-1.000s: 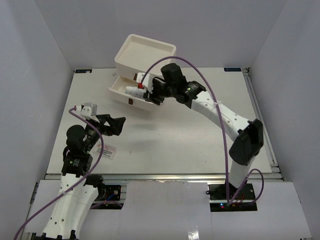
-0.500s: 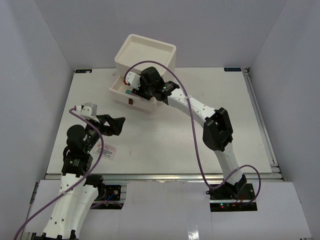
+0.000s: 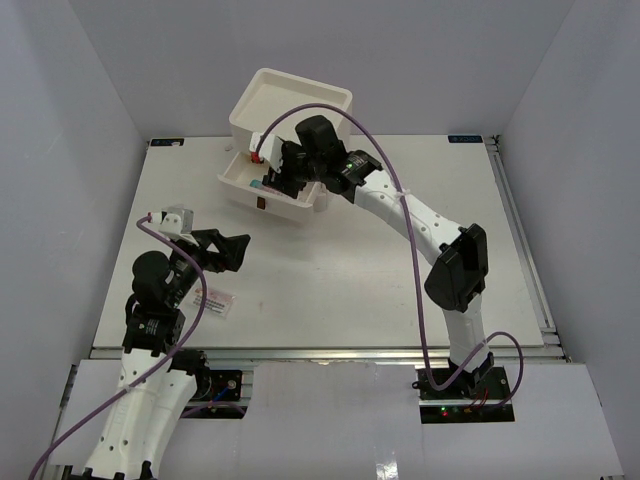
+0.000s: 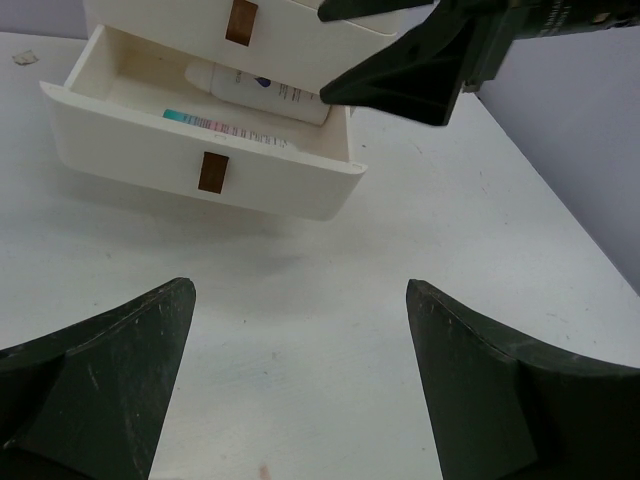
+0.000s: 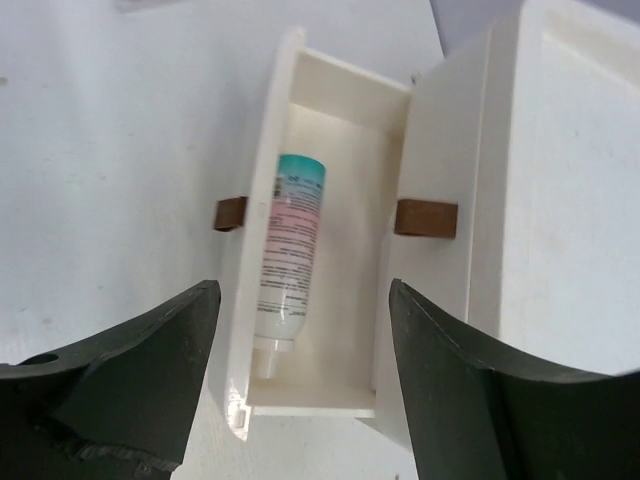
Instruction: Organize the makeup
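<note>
The cream drawer chest (image 3: 300,105) stands at the back with its lower drawer (image 3: 243,186) pulled out. My right gripper (image 3: 276,172) hovers over that drawer, open and empty (image 5: 300,290). A white tube with a teal-pink label (image 5: 290,245) lies in the drawer along its front wall. In the left wrist view the tube's label (image 4: 225,124) shows, and a second white tube (image 4: 268,90) lies behind it. The flat white packet with red print (image 3: 213,303) lies on the table by my left arm. My left gripper (image 3: 236,250) is open and empty above bare table (image 4: 300,290). No sponges are in view.
The chest's top tray (image 3: 330,98) looks bare. The right gripper's dark finger (image 4: 410,72) shows over the drawer's right end in the left wrist view. Grey walls close in the table (image 3: 380,270) on three sides.
One second ago my right gripper held a white tube at the drawer's front. It has moved over the drawer and now stands open. The left arm has not moved.
</note>
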{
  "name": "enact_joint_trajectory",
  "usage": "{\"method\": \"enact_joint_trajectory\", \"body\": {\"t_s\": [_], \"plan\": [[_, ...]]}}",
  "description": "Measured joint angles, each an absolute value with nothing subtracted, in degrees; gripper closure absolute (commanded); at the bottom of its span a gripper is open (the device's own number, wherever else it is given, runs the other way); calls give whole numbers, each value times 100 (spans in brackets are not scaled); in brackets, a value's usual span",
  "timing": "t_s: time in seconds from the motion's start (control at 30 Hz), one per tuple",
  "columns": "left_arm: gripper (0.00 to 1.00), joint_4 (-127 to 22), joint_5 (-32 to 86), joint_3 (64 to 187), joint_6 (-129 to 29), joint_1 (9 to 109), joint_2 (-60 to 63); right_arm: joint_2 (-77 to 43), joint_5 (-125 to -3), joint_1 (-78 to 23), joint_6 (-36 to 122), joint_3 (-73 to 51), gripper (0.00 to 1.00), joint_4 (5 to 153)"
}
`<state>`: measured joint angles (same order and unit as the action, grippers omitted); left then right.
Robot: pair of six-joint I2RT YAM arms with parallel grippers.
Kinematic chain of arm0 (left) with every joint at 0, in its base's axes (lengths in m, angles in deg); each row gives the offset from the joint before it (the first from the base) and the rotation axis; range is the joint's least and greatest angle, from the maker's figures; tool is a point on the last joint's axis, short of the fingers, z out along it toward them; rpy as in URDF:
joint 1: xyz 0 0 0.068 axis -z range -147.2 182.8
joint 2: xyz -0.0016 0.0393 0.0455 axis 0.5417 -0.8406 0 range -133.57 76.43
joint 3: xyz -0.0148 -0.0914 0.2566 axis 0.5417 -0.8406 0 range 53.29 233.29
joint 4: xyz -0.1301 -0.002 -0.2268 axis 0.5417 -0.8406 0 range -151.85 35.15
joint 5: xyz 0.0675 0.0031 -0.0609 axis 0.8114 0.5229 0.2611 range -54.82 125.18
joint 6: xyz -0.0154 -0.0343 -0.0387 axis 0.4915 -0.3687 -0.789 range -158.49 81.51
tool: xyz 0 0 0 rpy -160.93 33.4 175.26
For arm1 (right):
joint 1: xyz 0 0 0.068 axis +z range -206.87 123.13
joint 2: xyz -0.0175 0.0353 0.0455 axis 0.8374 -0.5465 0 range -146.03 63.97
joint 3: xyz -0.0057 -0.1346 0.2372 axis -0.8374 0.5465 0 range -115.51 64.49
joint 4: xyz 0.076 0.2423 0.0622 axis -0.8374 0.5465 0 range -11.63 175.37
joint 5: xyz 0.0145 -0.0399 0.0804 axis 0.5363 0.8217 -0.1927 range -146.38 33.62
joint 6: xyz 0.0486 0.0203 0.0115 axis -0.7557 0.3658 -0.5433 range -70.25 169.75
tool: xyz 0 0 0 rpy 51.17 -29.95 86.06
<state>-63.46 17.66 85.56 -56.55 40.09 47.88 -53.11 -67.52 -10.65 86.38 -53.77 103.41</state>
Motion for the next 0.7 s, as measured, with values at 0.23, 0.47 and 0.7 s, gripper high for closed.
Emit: {"method": "enact_joint_trajectory", "body": {"t_s": [0.23,0.47,0.7], "plan": [[2,-6343,1768,8556,-5653,4009,4852,-5071,-8524,-1062,9250,-5241,89,10911],[2,-6343,1770,8556,-5654,4009,4865,-5193,-8560,-957,9312,-5025,92,11137],[2,-6344,1783,8556,-5655,4009,4868,-5764,-7235,-509,8788,-4994,92,10640]]}}
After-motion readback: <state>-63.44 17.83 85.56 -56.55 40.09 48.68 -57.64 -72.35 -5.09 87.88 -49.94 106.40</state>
